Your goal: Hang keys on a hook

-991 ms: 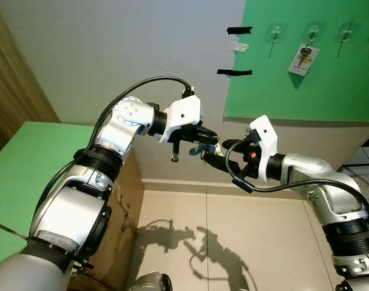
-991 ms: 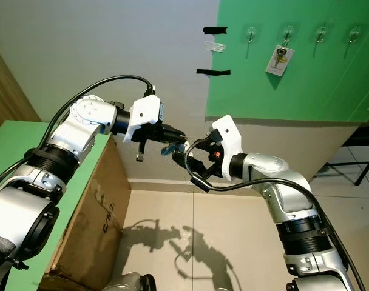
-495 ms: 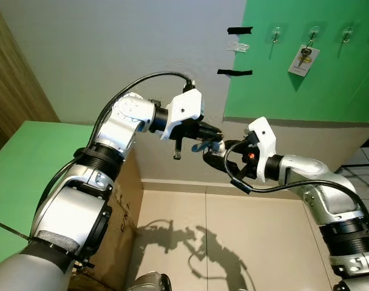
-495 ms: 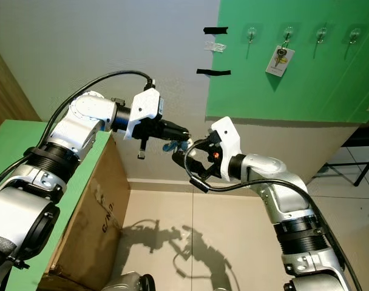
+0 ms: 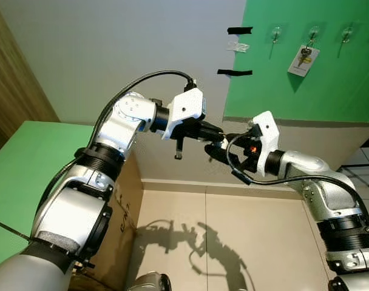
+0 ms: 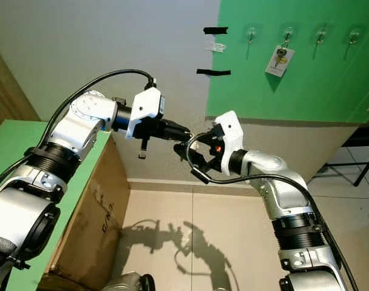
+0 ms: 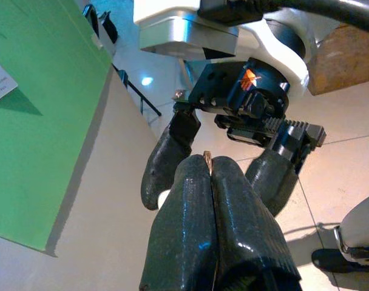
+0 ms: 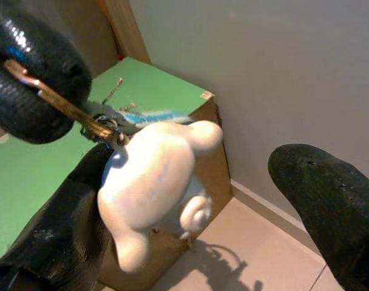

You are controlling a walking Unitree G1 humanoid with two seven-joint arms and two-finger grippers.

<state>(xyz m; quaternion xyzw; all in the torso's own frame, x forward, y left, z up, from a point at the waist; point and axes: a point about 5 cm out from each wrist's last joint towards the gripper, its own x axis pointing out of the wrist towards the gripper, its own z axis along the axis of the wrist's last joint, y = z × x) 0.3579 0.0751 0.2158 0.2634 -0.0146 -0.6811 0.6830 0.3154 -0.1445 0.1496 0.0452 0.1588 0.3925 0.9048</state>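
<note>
Between the two raised arms, in mid-air before the grey wall, a brass key (image 8: 48,97) is pinched flat in the closed fingers (image 7: 199,230) of the left gripper (image 5: 216,136), and from its ring hangs a white, rounded charm (image 8: 151,185) with a bit of blue beside it. Right gripper (image 5: 220,151) faces the left one tip to tip with its two fingers spread wide on either side of the charm, one touching its underside and the other well apart. Up on the green wall panel (image 5: 306,91) runs a row of hooks (image 5: 275,33), one already carrying a tagged key set (image 5: 304,59), with two black tape strips (image 5: 239,30) on the grey wall beside them and a cardboard box (image 6: 87,224) below the left arm.
</note>
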